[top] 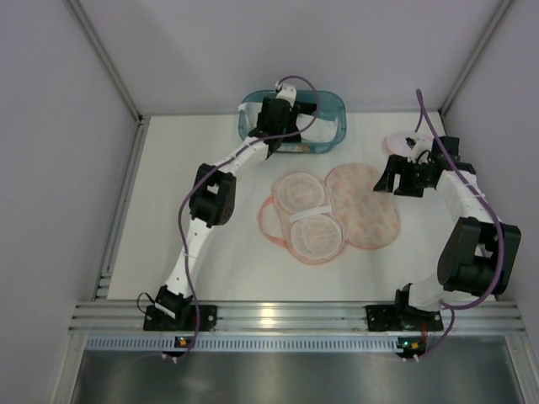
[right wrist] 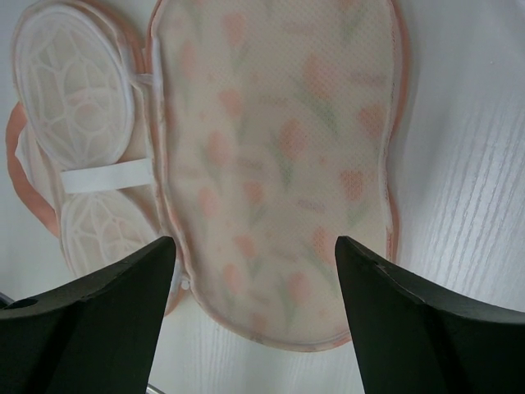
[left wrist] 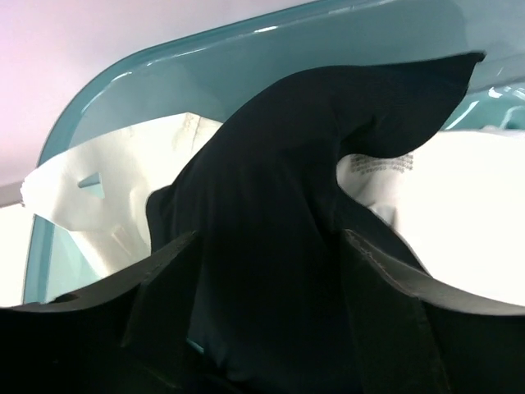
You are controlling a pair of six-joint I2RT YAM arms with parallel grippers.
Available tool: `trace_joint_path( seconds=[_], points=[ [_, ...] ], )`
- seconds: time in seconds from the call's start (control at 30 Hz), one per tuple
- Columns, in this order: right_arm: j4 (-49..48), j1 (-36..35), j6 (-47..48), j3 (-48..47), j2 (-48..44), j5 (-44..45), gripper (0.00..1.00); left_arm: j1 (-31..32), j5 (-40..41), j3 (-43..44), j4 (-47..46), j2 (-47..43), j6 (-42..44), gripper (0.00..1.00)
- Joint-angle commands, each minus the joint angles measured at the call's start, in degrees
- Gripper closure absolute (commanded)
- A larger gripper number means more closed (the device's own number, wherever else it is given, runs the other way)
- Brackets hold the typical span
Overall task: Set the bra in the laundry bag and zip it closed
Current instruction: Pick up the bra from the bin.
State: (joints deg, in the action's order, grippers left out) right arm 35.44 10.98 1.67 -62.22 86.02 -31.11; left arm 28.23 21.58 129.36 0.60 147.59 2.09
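Bra (left wrist: 271, 164) — black, between jaws of the left gripper (left wrist: 264, 238), hold unclear — wants a firm pinch before lifting; right gripper (right wrist: 254, 242) spread.

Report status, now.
Left end effector astride black bra in teal bin, grip unclear. Right end effector open beside unzipped laundry bag. Nothing blocking bag.

Overhead and right-wrist overlap: laundry bag (top: 364, 206)
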Motion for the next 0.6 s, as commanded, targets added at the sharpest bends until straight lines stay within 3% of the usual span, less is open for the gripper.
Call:
trace_joint_path(
  seconds=[0.0, 0.07, 0.2, 0.23, 0.33, 0.57],
  points=[
    [-0.99, -0.70, 0.00, -0.63, -0.41, -1.41, 0.21, -0.10, 1.53, 2.56, -3.06, -0.19, 0.99, 0.31],
    [-0.55, -0.70, 0.09, -0.89, -0.76, -1.58, 0.21, -0.02, 0.30, 2.39, -2.71, -0.81, 1.34, 0.40],
    [-0.20, -0.87, 0.44, -1.07, -1.64, -1.58, 0.21, -0.10, 0.12, 2.56, -2.62, -3.18, 1.96, 0.69],
    [-0.11, -0.79, 0.44, -1.07, -1.90, -1.67, 0.21, -0.10, -0.05, 2.56, -2.54, -3.79, 2.04, 0.81],
    [0.24, -0.88, 0.61, -1.06, -3.13, -1.84, 0.21, -0.10, -0.66, 2.47, -1.57, -7.04, 1.52, 1.00],
    [0.07, -0.79, 0.70, -1.86, -4.46, -3.42, 0.21, -0.63, -6.11, 0.02, 2.91, -21.08, -0.85, 1.00]
  ],
)
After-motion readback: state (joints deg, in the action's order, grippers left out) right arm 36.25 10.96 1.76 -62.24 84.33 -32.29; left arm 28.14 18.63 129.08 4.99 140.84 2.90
